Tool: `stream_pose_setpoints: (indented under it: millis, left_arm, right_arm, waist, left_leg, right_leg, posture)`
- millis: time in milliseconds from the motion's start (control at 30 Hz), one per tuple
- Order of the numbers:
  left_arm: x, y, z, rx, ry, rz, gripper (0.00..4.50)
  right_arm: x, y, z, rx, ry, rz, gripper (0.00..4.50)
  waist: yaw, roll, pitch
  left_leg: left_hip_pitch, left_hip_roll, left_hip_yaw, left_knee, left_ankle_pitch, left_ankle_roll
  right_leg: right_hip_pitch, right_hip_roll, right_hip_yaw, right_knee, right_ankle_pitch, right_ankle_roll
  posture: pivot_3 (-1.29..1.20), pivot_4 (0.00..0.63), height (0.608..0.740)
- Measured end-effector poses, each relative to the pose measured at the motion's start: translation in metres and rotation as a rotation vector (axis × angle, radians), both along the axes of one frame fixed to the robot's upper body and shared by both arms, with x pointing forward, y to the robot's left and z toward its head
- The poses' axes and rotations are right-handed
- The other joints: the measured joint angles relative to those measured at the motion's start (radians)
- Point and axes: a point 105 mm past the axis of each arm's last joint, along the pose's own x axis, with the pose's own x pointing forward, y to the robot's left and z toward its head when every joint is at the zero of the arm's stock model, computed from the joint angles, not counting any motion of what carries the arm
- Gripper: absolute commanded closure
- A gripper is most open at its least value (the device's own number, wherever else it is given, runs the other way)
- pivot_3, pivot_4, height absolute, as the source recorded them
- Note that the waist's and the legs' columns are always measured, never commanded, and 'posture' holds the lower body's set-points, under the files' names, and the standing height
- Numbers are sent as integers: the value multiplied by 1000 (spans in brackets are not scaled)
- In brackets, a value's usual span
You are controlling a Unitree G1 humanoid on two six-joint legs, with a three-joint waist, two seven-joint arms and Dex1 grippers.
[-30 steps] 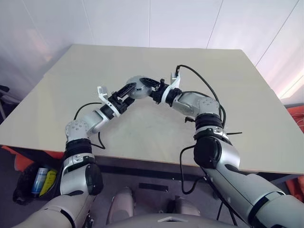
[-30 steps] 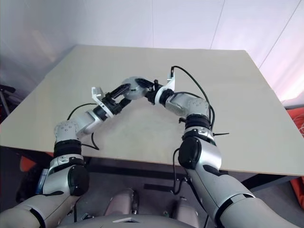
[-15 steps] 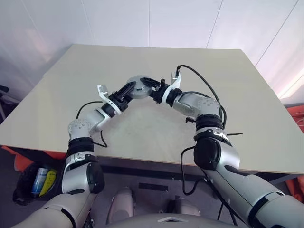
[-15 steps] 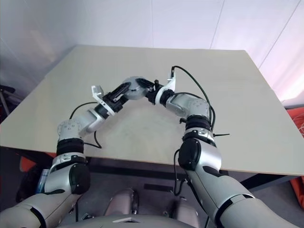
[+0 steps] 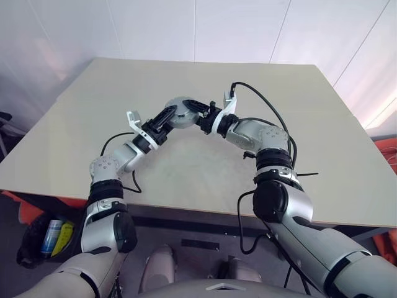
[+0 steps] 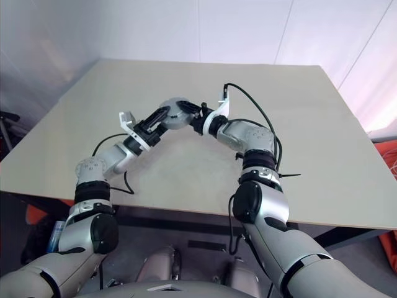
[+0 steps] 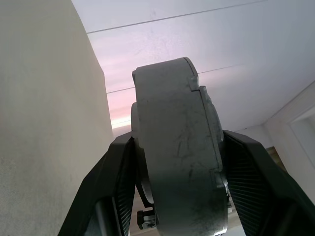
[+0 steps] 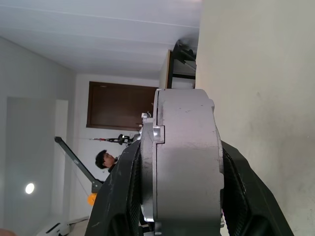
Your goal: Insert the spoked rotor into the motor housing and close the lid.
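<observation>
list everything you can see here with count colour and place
motor housing: 1, grey metal, round, held above the table between both grippers, seen edge-on in the wrist views with the lid seam along its rim
table: 1, beige, under the arms
bin: 1, dark, on the floor below the table's near left corner, holding a can and a yellow item
person: 1, dark hair, far across the room in the right wrist view
left gripper: 1, black fingers clamped on the housing's faces
right gripper: 1, black fingers clamped on the housing
</observation>
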Motion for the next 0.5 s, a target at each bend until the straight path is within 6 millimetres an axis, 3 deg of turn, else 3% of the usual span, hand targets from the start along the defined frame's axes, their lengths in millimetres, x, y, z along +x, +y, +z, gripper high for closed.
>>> stream_pose_setpoints:
  millis: [333, 500]
  left_arm:
    - [-1, 0, 2, -13, -5, -3, 2212]
    - [-1, -1, 1, -2, -3, -4, 2212]
  right_arm:
    - [0, 1, 3, -21, -63, -9, 2433]
    - [-2, 1, 3, -39, -105, -9, 839]
  waist:
    - [0, 0, 0]
    - [0, 0, 0]
  left_leg:
    - [0, 0, 0, 0, 0, 0]
    - [0, 0, 0, 0, 0, 0]
  right_leg:
    - [0, 0, 0, 0, 0, 0]
    - [0, 0, 0, 0, 0, 0]
  posture:
    - [0, 0, 740]
    - [0, 0, 740]
